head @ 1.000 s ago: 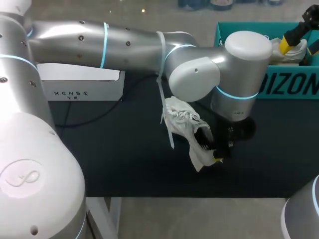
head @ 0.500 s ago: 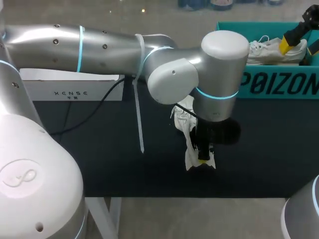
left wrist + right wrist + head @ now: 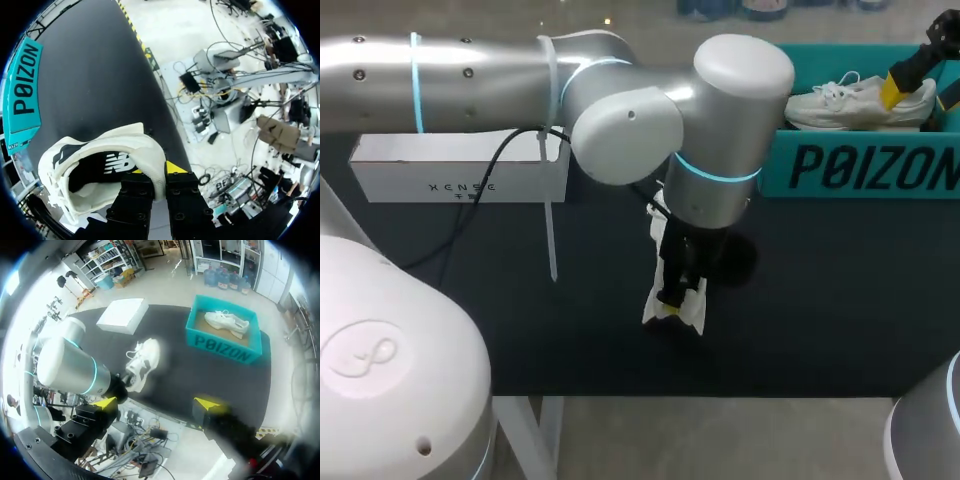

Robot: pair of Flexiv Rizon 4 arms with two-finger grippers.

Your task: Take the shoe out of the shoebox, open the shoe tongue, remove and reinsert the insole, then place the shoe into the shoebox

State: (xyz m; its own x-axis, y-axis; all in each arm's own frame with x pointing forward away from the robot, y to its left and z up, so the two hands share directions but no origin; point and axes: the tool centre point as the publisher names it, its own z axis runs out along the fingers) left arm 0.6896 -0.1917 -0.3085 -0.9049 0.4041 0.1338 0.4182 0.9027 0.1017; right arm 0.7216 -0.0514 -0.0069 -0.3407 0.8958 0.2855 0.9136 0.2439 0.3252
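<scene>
Bright overhead light, white glare on the left arm (image 3: 745, 70)

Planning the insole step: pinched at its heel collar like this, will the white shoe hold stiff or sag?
Probably stiff: the shoe holds its shape in the left gripper. With only the collar edge pinched, it may pivot or slip.

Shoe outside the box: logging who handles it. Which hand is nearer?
Left. The left hand grips the shoe by its heel; the right hand hangs open high above the table, far off.
</scene>
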